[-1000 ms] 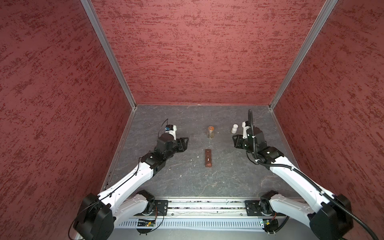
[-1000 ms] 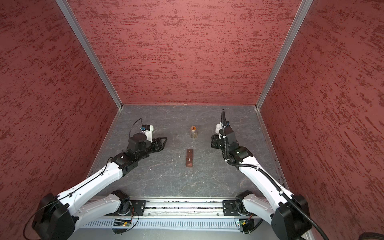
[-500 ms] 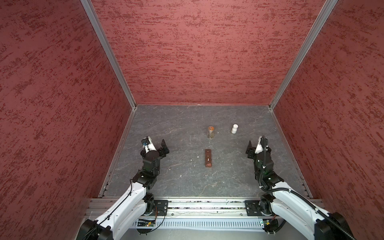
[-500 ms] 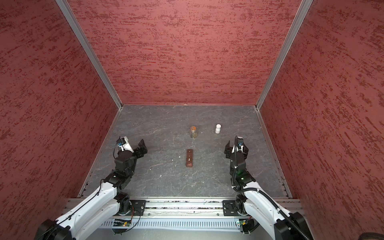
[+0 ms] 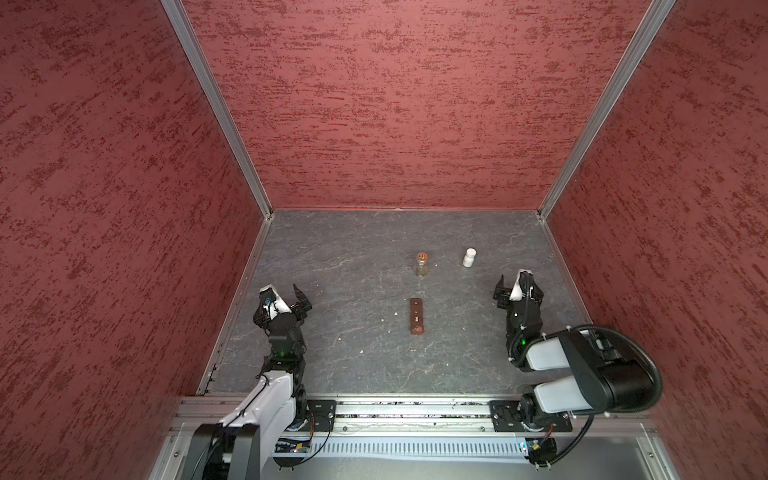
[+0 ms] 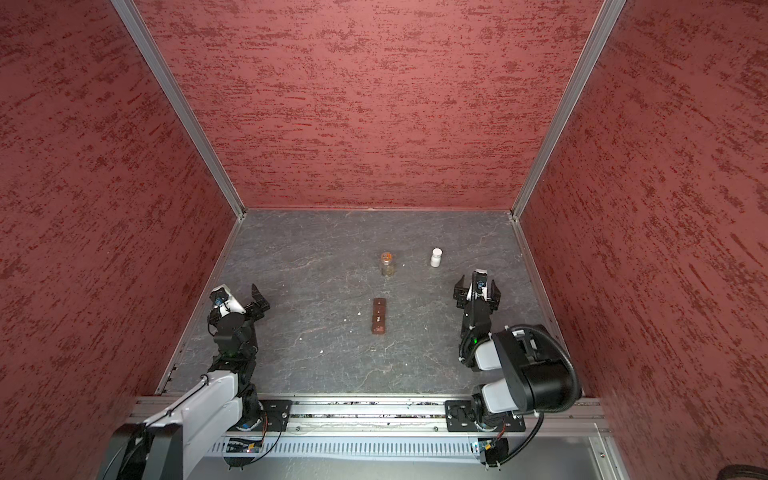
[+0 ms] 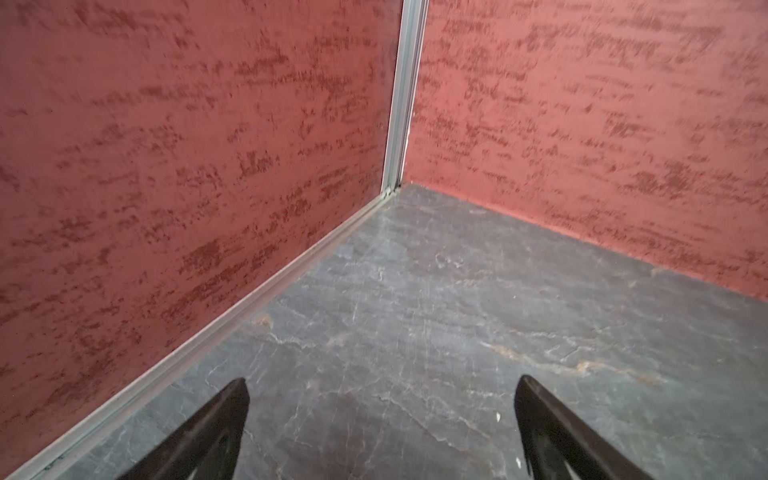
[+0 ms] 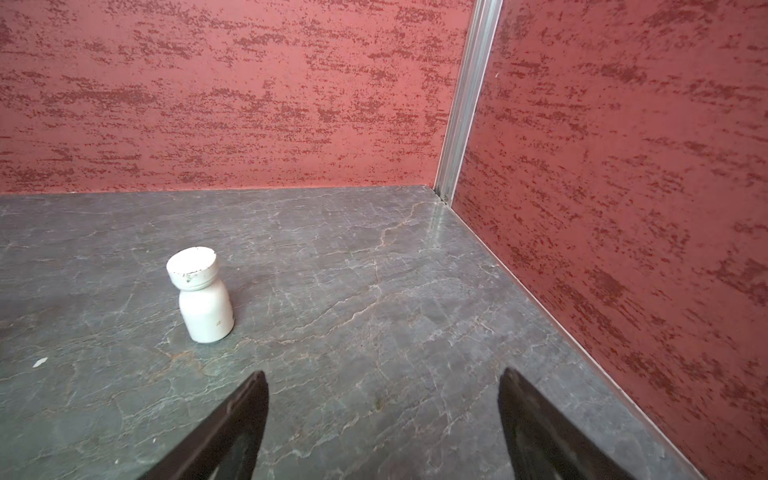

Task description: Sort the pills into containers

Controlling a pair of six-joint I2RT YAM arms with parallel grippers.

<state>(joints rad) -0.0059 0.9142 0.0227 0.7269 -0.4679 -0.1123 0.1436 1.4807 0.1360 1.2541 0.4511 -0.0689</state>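
The containers (image 5: 417, 316) (image 6: 379, 316) form a narrow dark-brown strip box lying mid-table. Tiny white specks that may be pills (image 5: 382, 320) (image 6: 346, 320) lie scattered left of it; they are too small to tell for certain. My left gripper (image 5: 282, 297) (image 6: 235, 297) (image 7: 382, 380) stands open near the left wall, with only bare table between its fingers. My right gripper (image 5: 518, 282) (image 6: 476, 280) (image 8: 382, 372) is open and empty near the right wall, a little nearer than a white bottle (image 8: 201, 293).
The white bottle (image 5: 469, 257) (image 6: 436, 257) and a clear amber bottle with an orange cap (image 5: 422, 264) (image 6: 387, 264) stand upright behind the strip box. Red walls close in three sides. A metal rail (image 5: 407, 409) runs along the near edge.
Both arms have drawn back from the bottle area toward the near rail and out to the sides. Both grippers have opened wide.
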